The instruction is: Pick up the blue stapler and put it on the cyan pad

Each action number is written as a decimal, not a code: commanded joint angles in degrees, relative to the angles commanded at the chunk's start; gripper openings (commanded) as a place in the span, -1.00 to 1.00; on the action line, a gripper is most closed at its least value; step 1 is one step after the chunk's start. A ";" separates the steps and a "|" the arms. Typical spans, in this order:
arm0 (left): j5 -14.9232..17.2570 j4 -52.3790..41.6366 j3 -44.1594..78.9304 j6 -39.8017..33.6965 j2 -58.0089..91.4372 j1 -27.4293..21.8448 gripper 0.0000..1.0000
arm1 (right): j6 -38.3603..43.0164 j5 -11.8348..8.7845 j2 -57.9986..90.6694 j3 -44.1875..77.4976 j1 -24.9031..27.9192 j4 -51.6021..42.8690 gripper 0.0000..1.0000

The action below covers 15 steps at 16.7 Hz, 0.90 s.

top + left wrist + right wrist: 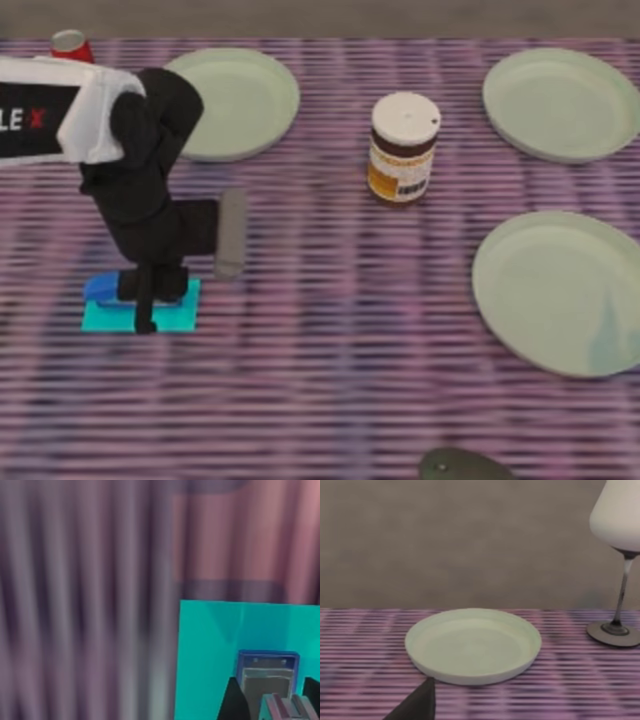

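Note:
The cyan pad point(178, 314) lies at the table's left, towards the front. The blue stapler point(101, 288) rests along the pad's far edge, with one end sticking out past the pad's left corner. My left gripper point(150, 298) points straight down over it. In the left wrist view the stapler point(268, 661) sits on the cyan pad point(210, 645), and my left gripper point(270, 690) is open over the stapler, one dark finger on each side. My right gripper point(460, 466) is parked at the front edge, right of centre.
Three pale green plates stand on the striped cloth: back left point(245, 100), back right point(560, 100) and right point(560, 290). A white-capped jar point(402, 148) stands mid-back and a red cup point(70, 45) in the far left corner. The right wrist view shows a plate point(472, 645) and a wine glass point(620, 555).

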 joint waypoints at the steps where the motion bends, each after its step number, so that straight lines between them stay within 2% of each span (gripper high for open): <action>1: 0.00 0.00 0.00 0.00 0.00 0.00 -0.40 | 0.00 0.00 0.00 0.00 0.00 0.00 1.00; 10: 0.00 0.00 0.00 0.00 0.00 0.00 0.96 | 0.00 0.00 0.00 0.00 0.00 0.00 1.00; 15: 0.00 0.00 0.00 0.00 0.00 0.00 1.00 | 0.00 0.00 0.00 0.00 0.00 0.00 1.00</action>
